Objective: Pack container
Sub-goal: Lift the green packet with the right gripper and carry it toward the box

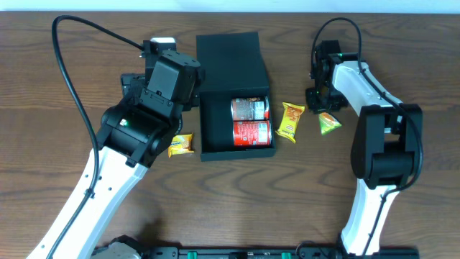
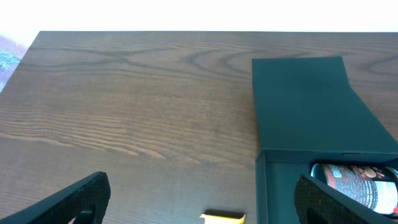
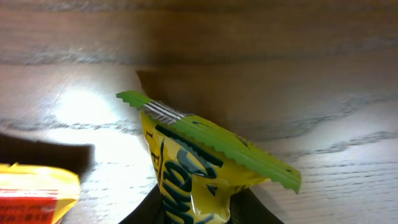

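The dark container (image 1: 215, 126) lies open at the table's middle, its flap lid (image 1: 231, 61) folded back; two red cans (image 1: 251, 121) lie inside. It also shows in the left wrist view (image 2: 273, 186). My left gripper (image 1: 183, 108) is open and empty, hovering by the container's left wall above a yellow packet (image 1: 181, 144), which shows in the left wrist view (image 2: 222, 217). My right gripper (image 1: 325, 108) is shut on a yellow-green packet (image 3: 205, 168), which also shows in the overhead view (image 1: 330, 123), right of the container.
Another yellow packet (image 1: 290, 119) lies between the container and my right gripper; its corner shows in the right wrist view (image 3: 34, 193). The table's far edge (image 2: 186, 32) shows in the left wrist view.
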Robot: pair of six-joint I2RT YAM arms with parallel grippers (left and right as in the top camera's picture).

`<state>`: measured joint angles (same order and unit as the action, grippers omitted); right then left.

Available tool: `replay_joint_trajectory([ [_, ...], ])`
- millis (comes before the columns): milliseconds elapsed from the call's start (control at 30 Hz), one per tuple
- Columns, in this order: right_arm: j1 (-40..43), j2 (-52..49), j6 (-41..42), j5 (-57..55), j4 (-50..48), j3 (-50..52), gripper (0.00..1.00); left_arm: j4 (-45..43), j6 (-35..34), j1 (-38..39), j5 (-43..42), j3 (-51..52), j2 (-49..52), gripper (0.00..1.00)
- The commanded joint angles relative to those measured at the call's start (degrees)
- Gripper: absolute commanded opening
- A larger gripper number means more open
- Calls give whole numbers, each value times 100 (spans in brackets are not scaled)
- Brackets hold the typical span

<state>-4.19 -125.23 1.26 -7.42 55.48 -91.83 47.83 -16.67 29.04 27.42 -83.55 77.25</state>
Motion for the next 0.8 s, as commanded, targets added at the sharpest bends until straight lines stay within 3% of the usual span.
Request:
replay_joint_trajectory([
  [0,42,-92,149,284,105,-264,24,24,-7,-15,105,-98,44,95],
  [233,-70,-70,199,323,743,-1167,20,22,-7,-15,107,-98,42,95],
  [367,-227,-11,299,529,1152,-1794,23,24,0,-15,166,-98,42,95],
  [567,-516,273,472,793,1342,-2138,25,4,42,-17,1272,-101,-42,96],
  [767,-979,546,710,367,1314,-2159,31,13,39,-20,1436,-101,-199,96],
])
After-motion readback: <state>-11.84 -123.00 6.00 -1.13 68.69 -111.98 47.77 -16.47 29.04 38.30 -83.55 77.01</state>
